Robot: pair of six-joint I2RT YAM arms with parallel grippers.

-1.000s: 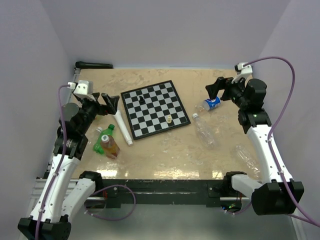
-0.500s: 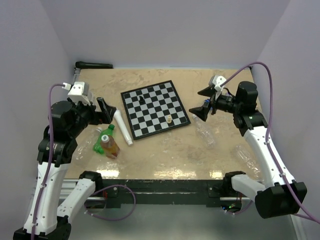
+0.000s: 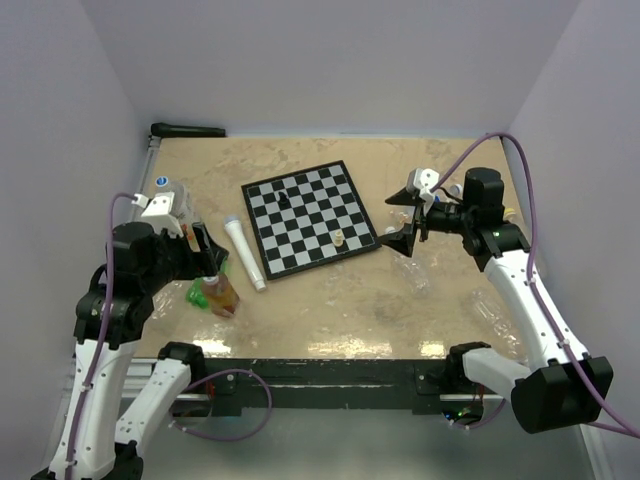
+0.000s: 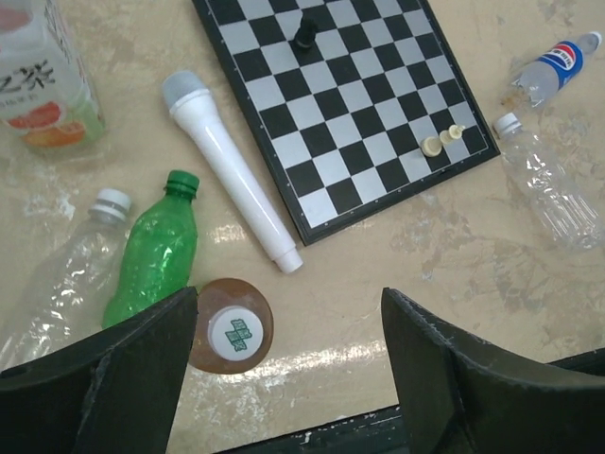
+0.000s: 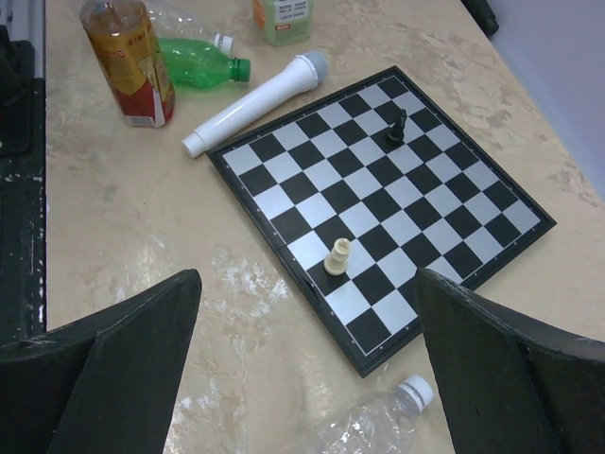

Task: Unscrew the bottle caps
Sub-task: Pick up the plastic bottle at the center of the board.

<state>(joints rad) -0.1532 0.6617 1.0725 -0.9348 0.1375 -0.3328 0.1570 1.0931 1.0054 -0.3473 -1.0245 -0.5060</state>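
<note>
**Ann:** Trouble spot first: the left claw (image 4: 288,303) hangs spread wide over the upright brown bottle (image 4: 203,355); its white cap (image 4: 233,333) sits close to one finger, not centred between the two; a squeeze from here could, I reckon, tip the bottle instead of pinching the cap.

**Bo:** Agreed; nothing steadies the bottle's body either, so a twist may just spin the whole thing on the table (image 4: 359,265); the front edge is near, too.

**Ann:** Neighbours crowd it; the green bottle (image 4: 151,251) lies just beside it, its green cap (image 4: 182,180) towards the white tube (image 4: 232,184); a wide finger could knock either.

**Bo:** The right claw (image 5: 307,284), spread too and holding nothing, hovers beside the chessboard (image 5: 454,199); a cream chess piece (image 5: 337,257) stands near it and might topple; a clear bottle (image 5: 369,430) with a second white cap (image 5: 416,388) lies just off the board's corner.

**Ann:** Open room? Bare tabletop between board and front edge; walls hem in both sides.
</note>
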